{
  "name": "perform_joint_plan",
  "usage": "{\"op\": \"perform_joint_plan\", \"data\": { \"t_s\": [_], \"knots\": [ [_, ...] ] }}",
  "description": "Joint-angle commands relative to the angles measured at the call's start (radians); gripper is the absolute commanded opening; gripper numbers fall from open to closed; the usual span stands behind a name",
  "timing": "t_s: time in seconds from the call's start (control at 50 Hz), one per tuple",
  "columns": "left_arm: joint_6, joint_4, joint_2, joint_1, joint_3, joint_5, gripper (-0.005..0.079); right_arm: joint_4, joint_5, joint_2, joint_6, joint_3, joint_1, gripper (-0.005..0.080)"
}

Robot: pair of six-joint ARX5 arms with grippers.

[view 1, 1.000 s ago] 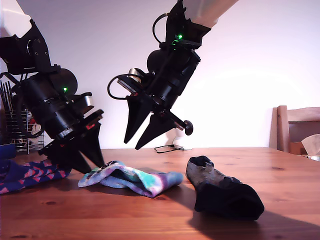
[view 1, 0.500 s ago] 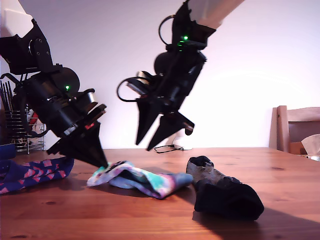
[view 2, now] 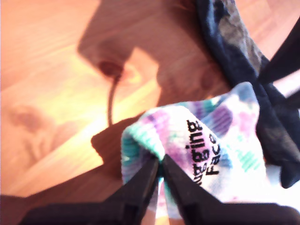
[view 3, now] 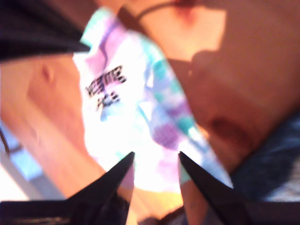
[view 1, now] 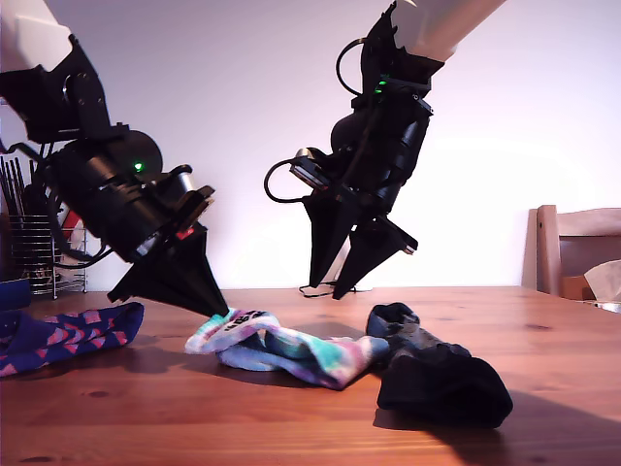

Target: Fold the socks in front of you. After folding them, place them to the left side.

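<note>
A wooden table (view 1: 291, 427) holds three socks in a rough row. Nearest the exterior view's left lies a navy-purple sock (view 1: 63, 335) patterned with pink-red blocks, flat on the wood. In the middle sits a pastel tie-dye sock (view 1: 286, 348) in mint, pink and white, rumpled, with black lettering on its cuff. Just beside it toward the exterior view's right, and apparently touching it, is a dark sock (view 1: 437, 374) bunched in a heap. My first gripper (view 1: 215, 311), on the arm at the exterior view's left, is tilted steeply down with its jaws pinched together on the cuff edge of the tie-dye sock; its wrist view shows the two dark fingertips (view 2: 145, 180) closed on the ribbed fabric. My second gripper (view 1: 332, 286) hangs in the air above the table, over the tie-dye sock, its jaws parted a little way and holding nothing. A wooden chair (view 1: 577, 248) stands at the exterior view's right edge, and a wire rack (view 1: 29, 254) at its left edge.
</note>
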Motion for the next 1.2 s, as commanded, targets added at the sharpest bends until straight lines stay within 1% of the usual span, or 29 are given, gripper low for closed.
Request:
{"op": "perform_joint_plan", "data": {
  "t_s": [0.0,0.06,0.1,0.26,0.44,0.48,0.52,0.62,0.68,0.74,0.78,0.82,0.88,0.92,1.0,1.18],
  "knots": [
    [0.006,0.004,0.008,-0.001,0.026,0.004,-0.0019,-0.002,0.008,-0.023,-0.062,-0.007,0.005,0.0271],
    [0.016,0.0,0.008,0.001,0.026,-0.01,-0.0019,-0.002,0.033,-0.023,-0.093,-0.013,0.005,0.0271],
    [0.021,-0.003,0.008,0.003,0.026,-0.037,-0.0019,0.005,0.056,-0.023,-0.107,-0.018,0.0,0.0271],
    [0.024,-0.003,0.008,0.012,0.045,-0.074,-0.0019,0.027,0.058,-0.023,-0.129,-0.026,-0.018,0.0271],
    [0.039,-0.007,0.008,0.006,0.082,-0.171,-0.0015,0.002,0.054,-0.023,-0.129,-0.026,-0.028,0.0271],
    [0.04,-0.006,0.008,0.002,0.087,-0.173,0.0008,0.002,0.053,-0.023,-0.129,-0.026,-0.028,0.0271],
    [0.045,-0.003,0.008,-0.003,0.09,-0.175,0.0056,0.002,0.045,-0.023,-0.129,-0.026,-0.028,0.0271],
    [0.059,0.011,0.008,-0.017,0.09,-0.221,0.0242,0.001,0.039,-0.023,-0.129,-0.026,-0.028,0.0271],
    [0.074,0.014,0.008,-0.023,0.09,-0.256,0.0284,0.001,0.036,-0.023,-0.13,-0.026,-0.027,0.0271],
    [0.086,0.019,0.008,-0.024,0.09,-0.283,0.0291,0.002,0.035,-0.023,-0.13,-0.026,-0.027,0.0271],
    [0.091,0.018,0.008,-0.024,0.09,-0.283,0.0287,0.002,0.036,-0.023,-0.13,-0.026,-0.027,0.0271],
    [0.085,0.005,0.008,-0.024,0.09,-0.264,0.0239,0.002,0.036,-0.023,-0.13,-0.026,-0.028,0.0271],
    [0.071,-0.019,0.008,-0.024,0.09,-0.203,0.0076,0.005,0.037,-0.023,-0.134,-0.026,-0.028,0.0271],
    [0.067,-0.029,0.008,-0.024,0.09,-0.135,-0.0025,0.005,0.037,-0.023,-0.135,-0.026,-0.029,0.0271],
    [0.064,-0.037,0.008,-0.037,0.09,-0.06,-0.002,0.01,0.038,-0.023,-0.138,-0.026,-0.029,0.0271],
    [0.067,-0.057,0.03,-0.07,0.089,-0.063,-0.002,0.014,0.04,-0.023,-0.138,-0.026,-0.029,0.0271]
  ]
}}
